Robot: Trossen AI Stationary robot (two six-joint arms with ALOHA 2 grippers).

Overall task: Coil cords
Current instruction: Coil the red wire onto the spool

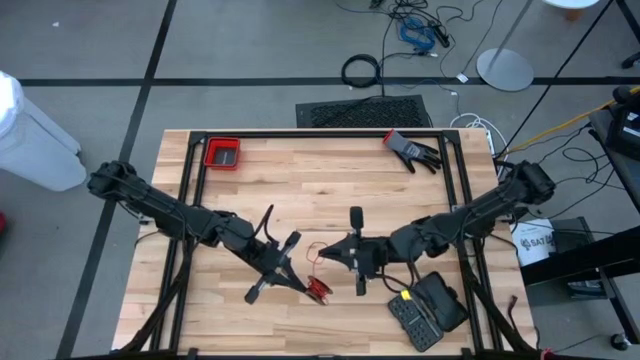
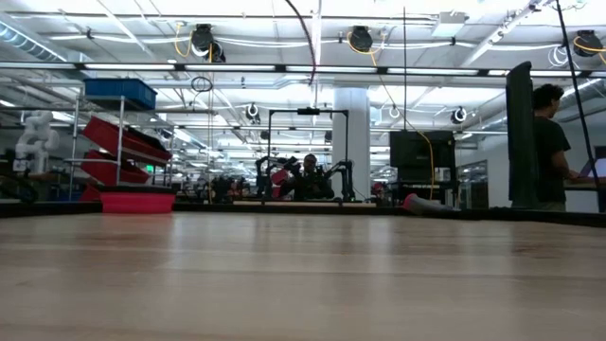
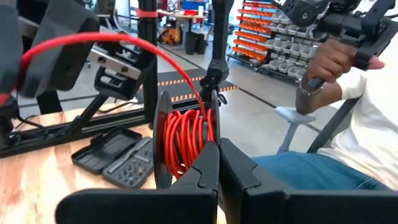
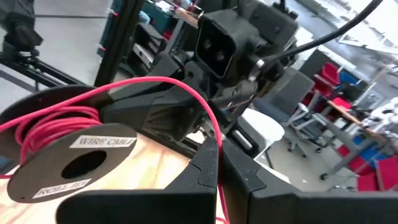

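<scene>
I have both arms low over the table's near middle. Left gripper (image 3: 217, 163) jaws pinched tight on the spool (image 3: 183, 140) rim, red cord (image 4: 155, 87) wound on it. Right gripper (image 4: 221, 163) jaws clamped on the cord's loose end, spool just beside.

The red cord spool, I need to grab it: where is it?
In the high view, the red cord spool is held above the table's near middle, in the left gripper.
</scene>
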